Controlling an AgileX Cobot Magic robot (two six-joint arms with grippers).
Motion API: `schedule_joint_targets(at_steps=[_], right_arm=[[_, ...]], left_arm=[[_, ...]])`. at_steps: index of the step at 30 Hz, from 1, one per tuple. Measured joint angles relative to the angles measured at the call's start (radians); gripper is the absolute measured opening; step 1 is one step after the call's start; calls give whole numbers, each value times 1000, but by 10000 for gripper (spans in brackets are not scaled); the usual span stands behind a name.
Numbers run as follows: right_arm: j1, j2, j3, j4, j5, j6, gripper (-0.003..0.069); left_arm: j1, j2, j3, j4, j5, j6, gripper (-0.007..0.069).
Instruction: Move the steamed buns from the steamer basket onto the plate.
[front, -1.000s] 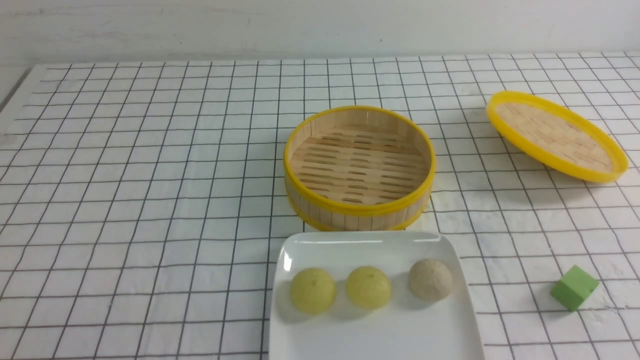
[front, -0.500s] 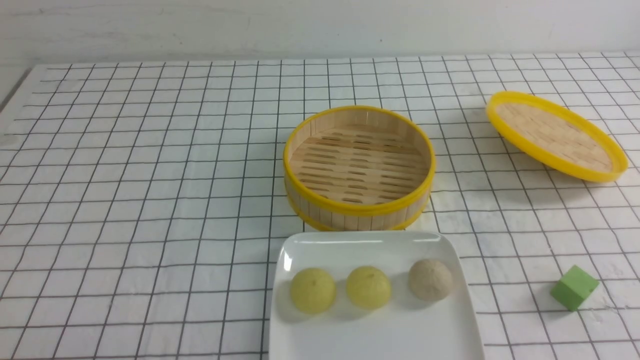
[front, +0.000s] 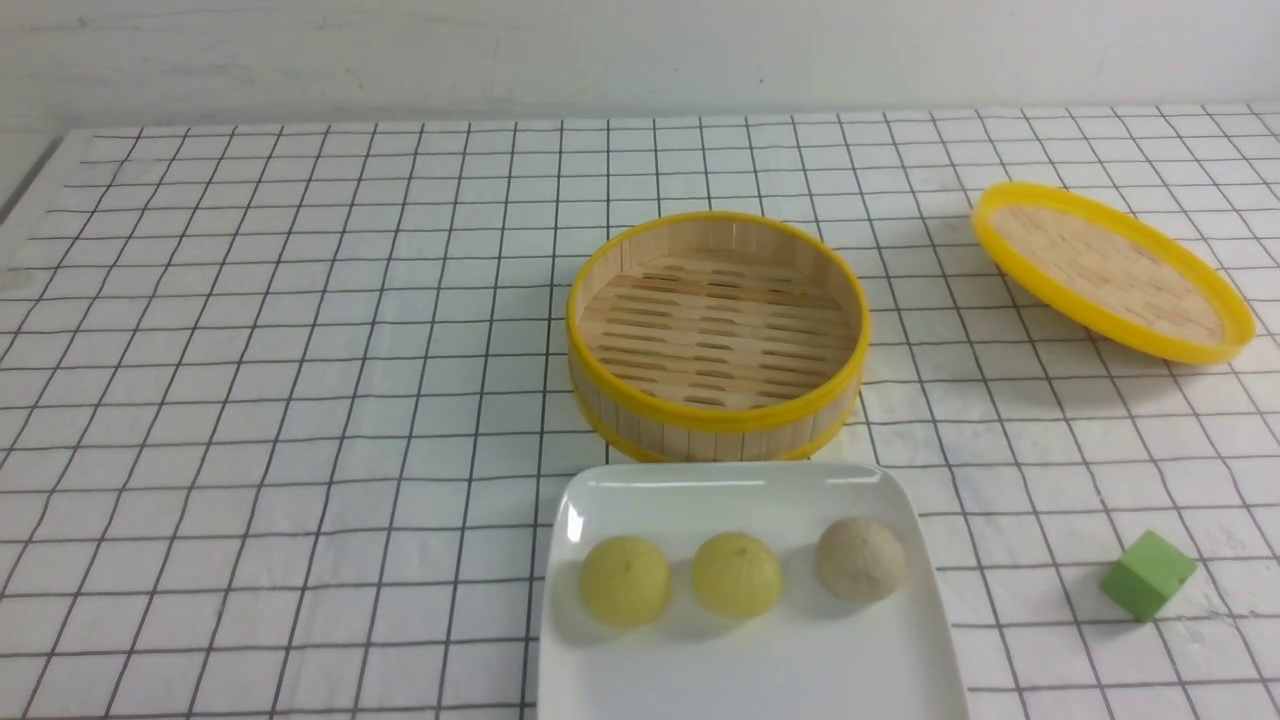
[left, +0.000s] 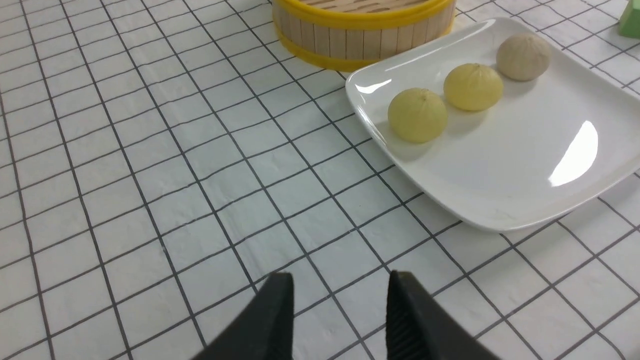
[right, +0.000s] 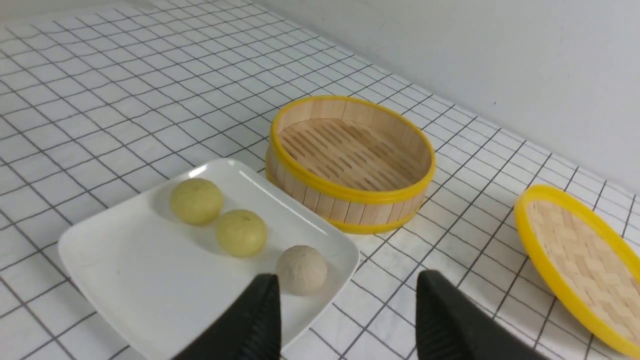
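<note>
Nothing on the table is shifting over the last second: the steamed buns (front: 737, 573) are resting in a row on the plate (front: 750, 680), the steamer basket (front: 715, 425) is standing empty, and the left gripper (left: 340, 280) and right gripper (right: 348, 280) are hanging open and unloaded, suggesting task completion.

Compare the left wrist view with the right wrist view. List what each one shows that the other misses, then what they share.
Left wrist view only: the open left gripper and a corner of the green cube at the frame's edge.

Right wrist view only: the open right gripper, the lid lying apart from the basket, and the basket's whole floor, empty.

Both: the plate with all three buns in a row on it, and the basket just beyond the plate. The left wrist view cuts the basket off to little more than its outer wall.
</note>
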Motion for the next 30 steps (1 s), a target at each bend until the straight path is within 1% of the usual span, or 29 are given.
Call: schedule_joint_targets(at_steps=[7, 12, 15, 19, 24, 30], right_arm=[[0, -82, 0, 32, 66, 26, 378], [0, -161, 0, 23, 160, 124, 378], [0, -162, 19, 6, 191, 139, 378], [0, -162, 99, -27, 162, 142, 378], [0, -162, 220, -32, 25, 143, 378], [0, -162, 230, -40, -17, 146, 378]], left_arm=[[0, 0, 3, 1, -2, 0, 284], [0, 0, 3, 4, -7, 0, 284], [-1, 0, 3, 11, -23, -11, 284], [-1, 0, 3, 22, -55, -25, 284], [-1, 0, 3, 27, -66, -25, 284], [-1, 0, 3, 30, -71, -38, 283]])
